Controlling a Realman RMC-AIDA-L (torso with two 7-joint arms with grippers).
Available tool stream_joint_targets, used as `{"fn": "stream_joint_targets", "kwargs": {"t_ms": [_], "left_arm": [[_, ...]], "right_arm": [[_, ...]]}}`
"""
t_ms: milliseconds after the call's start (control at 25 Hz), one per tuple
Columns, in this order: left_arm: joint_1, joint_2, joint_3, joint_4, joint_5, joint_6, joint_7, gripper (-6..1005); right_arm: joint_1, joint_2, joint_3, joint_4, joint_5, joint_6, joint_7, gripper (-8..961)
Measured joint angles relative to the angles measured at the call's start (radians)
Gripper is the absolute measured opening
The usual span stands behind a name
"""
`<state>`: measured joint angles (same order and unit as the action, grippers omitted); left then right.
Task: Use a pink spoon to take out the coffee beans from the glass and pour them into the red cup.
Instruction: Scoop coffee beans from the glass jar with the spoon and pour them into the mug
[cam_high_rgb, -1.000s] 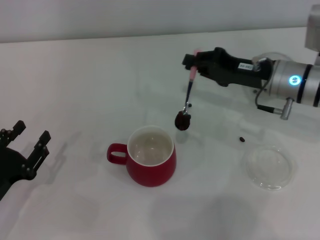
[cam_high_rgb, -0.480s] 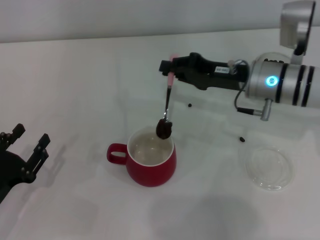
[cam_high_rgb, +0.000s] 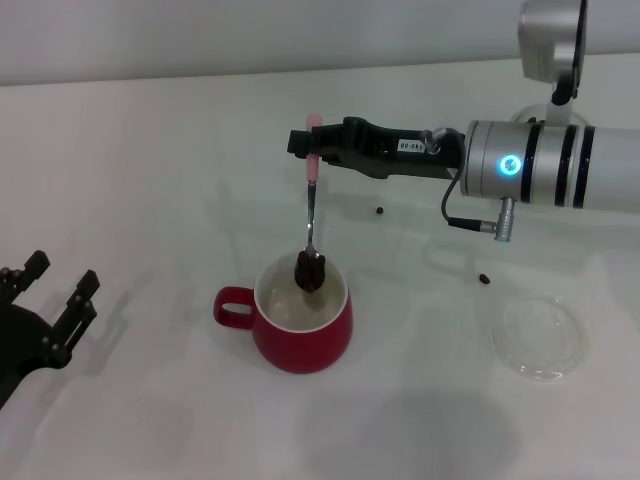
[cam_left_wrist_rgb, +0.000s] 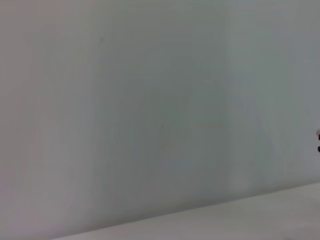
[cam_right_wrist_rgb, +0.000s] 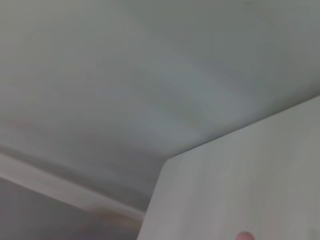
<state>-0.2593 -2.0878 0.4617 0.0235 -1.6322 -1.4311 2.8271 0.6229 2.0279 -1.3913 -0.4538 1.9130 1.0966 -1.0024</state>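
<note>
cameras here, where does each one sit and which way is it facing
Head view: on the robot's head, looking forward and down at the table; shows the right gripper holding the pink spoon over the red cup, the left gripper parked low left.
Left wrist view: faces a blank wall; no fingers show.
Right wrist view: faces wall and table edge.
Shared: the spoon's pink handle tip shows in head and right wrist views.
</note>
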Motion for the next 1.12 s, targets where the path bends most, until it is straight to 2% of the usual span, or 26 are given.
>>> {"fn": "stream_joint_targets", "kwargs": {"t_ms": [680,1120], "left_arm": [[-0.01,0.0,0.0,-0.001,-0.002,0.017,0.0,593],[-0.02,0.0,0.0,-0.003,-0.006,0.028,0.0,594]], "right_arm": [[-0.013,0.0,-0.035,0.041,0.095,0.06,-0.317,152],[-0.01,0.0,-0.058,0.044,0.115,0.062,-0.377,152]]}}
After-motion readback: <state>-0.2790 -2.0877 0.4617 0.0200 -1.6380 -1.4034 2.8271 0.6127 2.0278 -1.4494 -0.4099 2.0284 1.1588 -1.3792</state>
